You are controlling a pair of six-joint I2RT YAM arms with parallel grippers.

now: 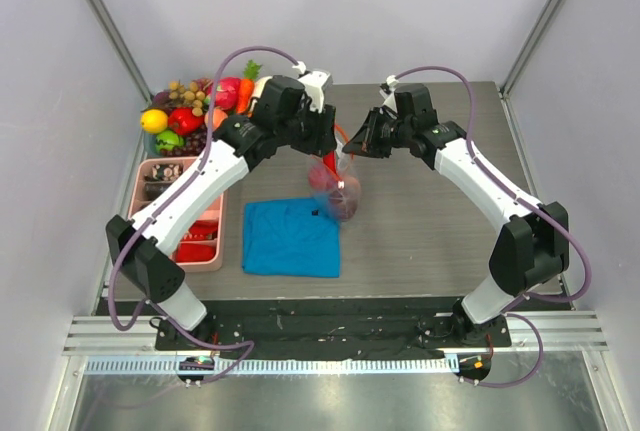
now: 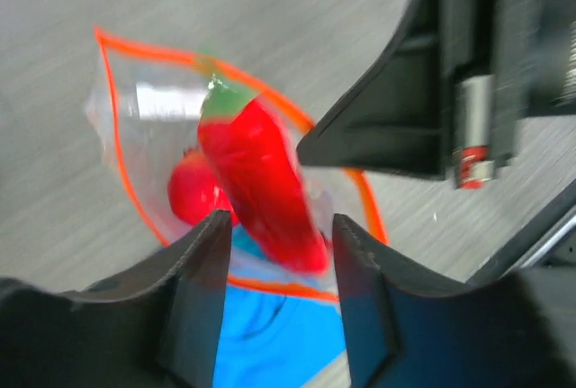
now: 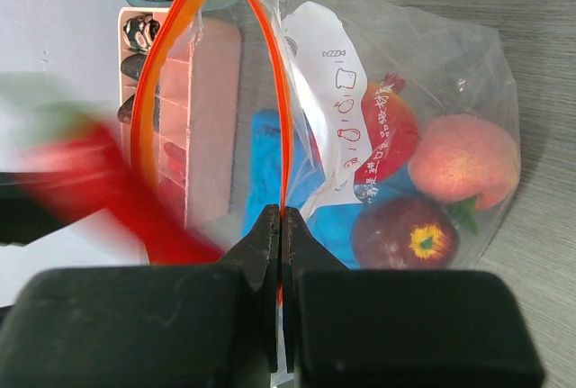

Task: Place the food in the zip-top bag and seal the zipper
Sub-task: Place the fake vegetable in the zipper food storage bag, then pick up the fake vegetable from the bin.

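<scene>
Our right tool (image 3: 281,219) pinches the zipper (image 3: 270,91) to hold the zip-top bag (image 3: 450,73) open for our left tool (image 2: 279,224), spread astride a red pepper (image 2: 256,172).

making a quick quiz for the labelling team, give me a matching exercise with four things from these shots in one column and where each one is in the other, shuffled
Things
1. peach
2. red pepper
3. blue cloth
4. pink tray

Places
A. flat on the table, partly beneath the zip-top bag
B. along the table's left edge
C. inside the bag
D. between the fingers of the left gripper, over the bag's open mouth

Pairs: 1-C, 2-D, 3-A, 4-B
</scene>
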